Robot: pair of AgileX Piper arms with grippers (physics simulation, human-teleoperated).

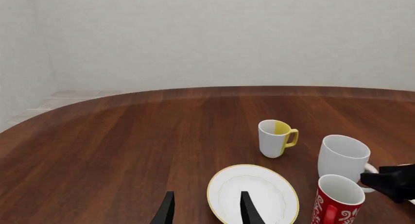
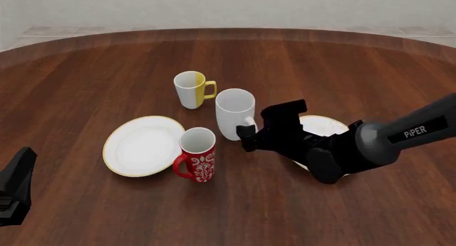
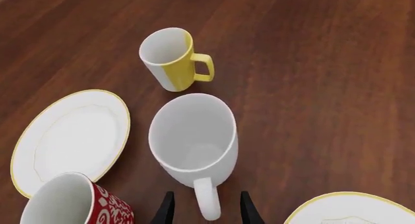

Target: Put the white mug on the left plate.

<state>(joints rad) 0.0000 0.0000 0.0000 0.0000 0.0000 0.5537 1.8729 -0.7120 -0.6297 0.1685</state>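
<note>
The white mug (image 2: 234,113) stands upright on the bench (image 2: 342,70), just right of the left plate (image 2: 142,145) and between the half-yellow mug (image 2: 190,89) and the red mug (image 2: 197,154). The right pincer (image 3: 204,209) is spread, one finger on each side of the mug's handle without visibly pressing it. The left pincer (image 1: 206,210) is also spread, empty at the bench's near left corner.

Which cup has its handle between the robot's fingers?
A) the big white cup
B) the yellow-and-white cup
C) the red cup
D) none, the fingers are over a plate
A: in the right wrist view the white mug's handle sits between the right gripper's open fingers, not yet squeezed; the front view shows that gripper right beside the mug.
</note>
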